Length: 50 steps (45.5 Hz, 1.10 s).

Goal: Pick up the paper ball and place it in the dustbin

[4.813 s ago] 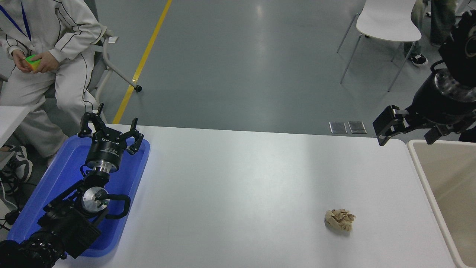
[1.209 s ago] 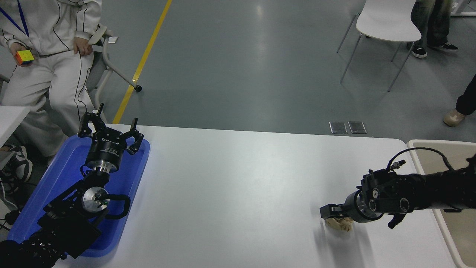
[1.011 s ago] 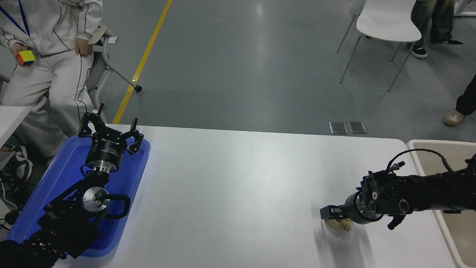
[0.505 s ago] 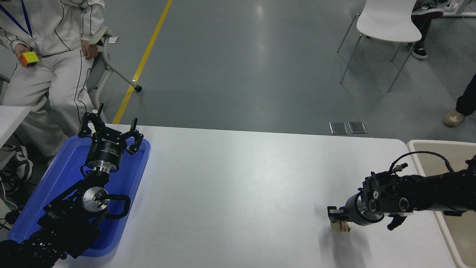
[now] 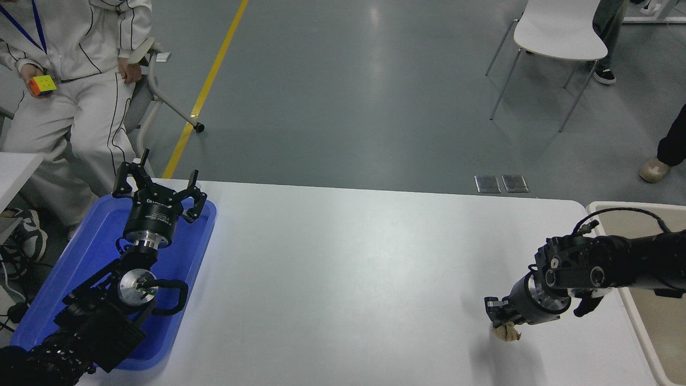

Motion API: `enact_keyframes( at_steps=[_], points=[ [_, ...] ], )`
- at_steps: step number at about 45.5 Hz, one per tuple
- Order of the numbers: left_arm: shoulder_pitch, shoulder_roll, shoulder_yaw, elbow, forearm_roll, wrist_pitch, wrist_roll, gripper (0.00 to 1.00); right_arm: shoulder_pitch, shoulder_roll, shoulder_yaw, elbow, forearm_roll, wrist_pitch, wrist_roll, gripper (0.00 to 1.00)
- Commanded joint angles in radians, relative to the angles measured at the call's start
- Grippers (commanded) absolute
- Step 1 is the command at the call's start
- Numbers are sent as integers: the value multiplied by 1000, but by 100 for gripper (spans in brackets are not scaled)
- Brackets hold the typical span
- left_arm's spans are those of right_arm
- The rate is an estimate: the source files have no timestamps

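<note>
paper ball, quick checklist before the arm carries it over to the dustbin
1. Paper ball gripped by right claw: ok, it sits below the closed claw.
2. Ball clear of the table: not yet, it still sits on the table top.
3. Grip secure: cannot tell, only a small part is pinched.
4. Dustbin within reach on the right: ok.
5. Path to the bin free: ok.
6. Left claw parked over the blue tray: ok.

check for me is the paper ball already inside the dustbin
No, the paper ball is pinched in the right gripper on the white table, left of the dustbin.
</note>
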Motion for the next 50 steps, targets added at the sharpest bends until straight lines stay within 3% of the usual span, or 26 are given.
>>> enact_keyframes(
  at_steps=[1, 12, 33, 50],
  points=[
    [0, 0, 0, 0, 0, 0, 0, 100, 159, -50, -12, 85, 3, 184, 2, 0],
    [0, 0, 0, -1, 0, 0, 0, 100, 377, -166, -13, 193, 31, 338, 3, 0],
    [0, 0, 0, -1, 0, 0, 0, 100, 604, -292, -55, 200, 37, 338, 3, 0],
    [0, 0, 0, -1, 0, 0, 0, 100, 805, -301, -141, 208, 37, 338, 3, 0]
  ],
)
